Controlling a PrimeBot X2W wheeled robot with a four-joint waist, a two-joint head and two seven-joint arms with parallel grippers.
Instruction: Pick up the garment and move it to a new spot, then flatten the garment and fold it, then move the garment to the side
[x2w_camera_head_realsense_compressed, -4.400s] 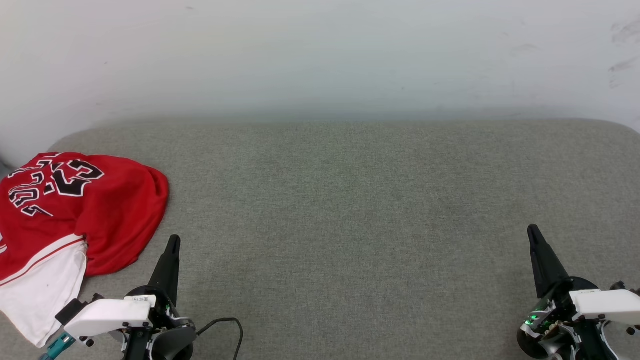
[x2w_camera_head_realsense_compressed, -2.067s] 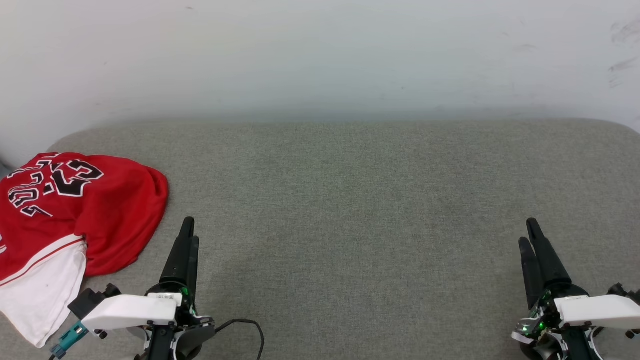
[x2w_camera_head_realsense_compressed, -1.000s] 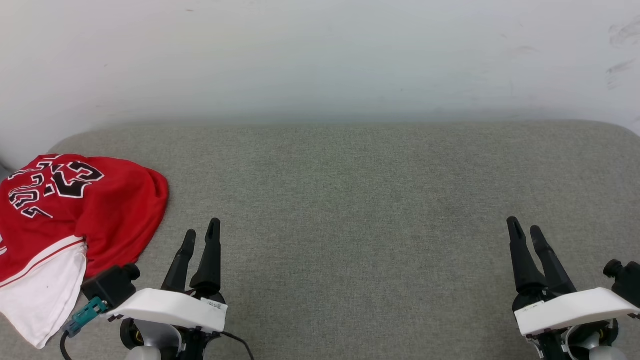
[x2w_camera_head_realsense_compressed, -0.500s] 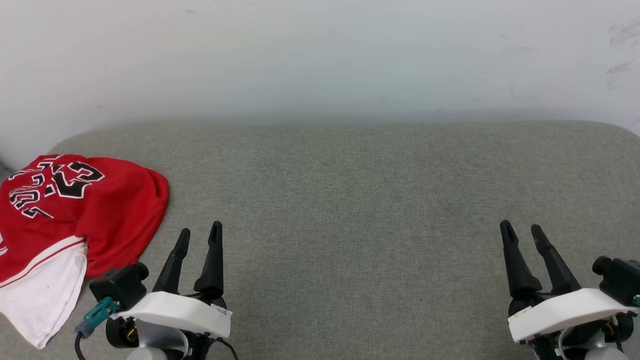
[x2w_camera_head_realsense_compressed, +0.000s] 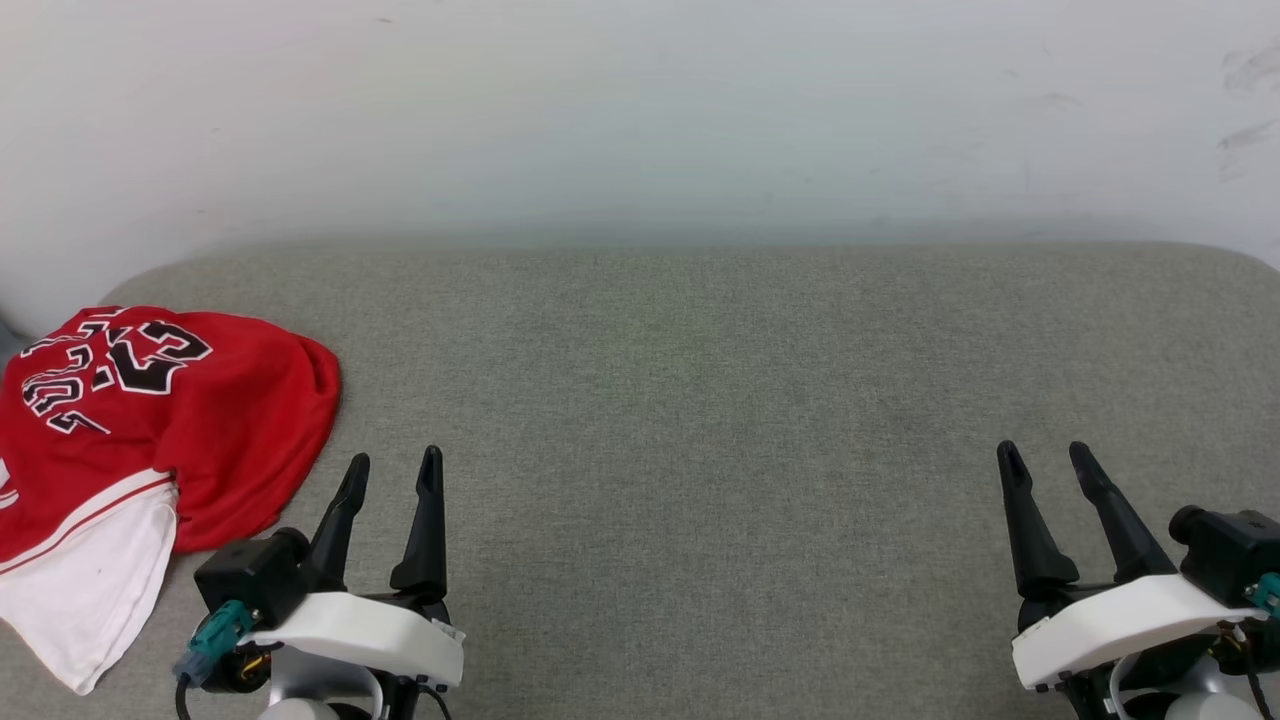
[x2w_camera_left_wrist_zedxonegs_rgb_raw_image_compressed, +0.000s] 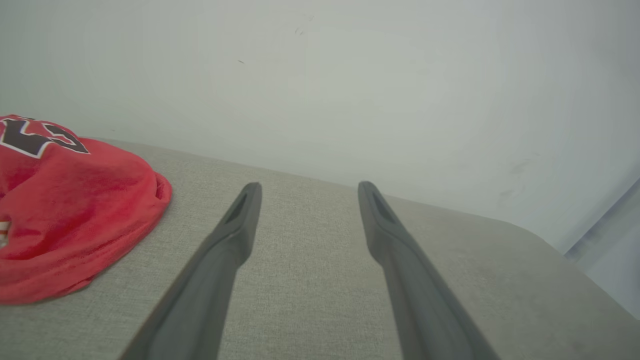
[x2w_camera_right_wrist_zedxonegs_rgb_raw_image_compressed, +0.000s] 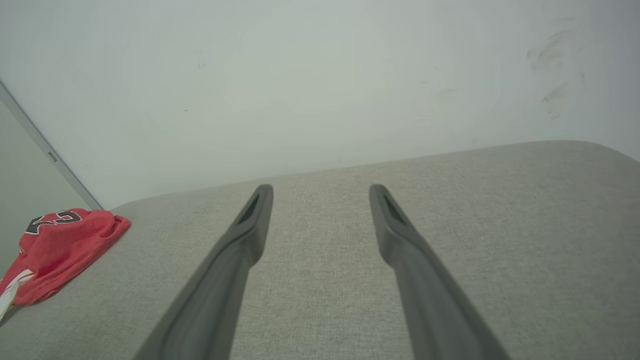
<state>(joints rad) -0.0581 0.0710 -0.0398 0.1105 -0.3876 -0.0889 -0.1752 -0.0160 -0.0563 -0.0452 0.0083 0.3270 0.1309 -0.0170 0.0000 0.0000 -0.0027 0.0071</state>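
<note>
Since two seconds ago both claws have spread: fingers that looked pressed together now stand parted. At nine o'clock the shirt (x2w_camera_head_realsense_compressed: 150, 420) lies crumpled on the grey cushion (x2w_camera_head_realsense_compressed: 700, 400), red body uppermost with black lettering showing, a white sleeve trailing toward seven o'clock. Near its lower edge but not touching it, my left claw (x2w_camera_head_realsense_compressed: 395, 457) is moderately open and holds nothing. Well apart, at five o'clock, my right claw (x2w_camera_head_realsense_compressed: 1043, 448) is spread about as wide, also empty, over bare cushion. White wall (x2w_camera_head_realsense_compressed: 640, 120) at twelve.
</note>
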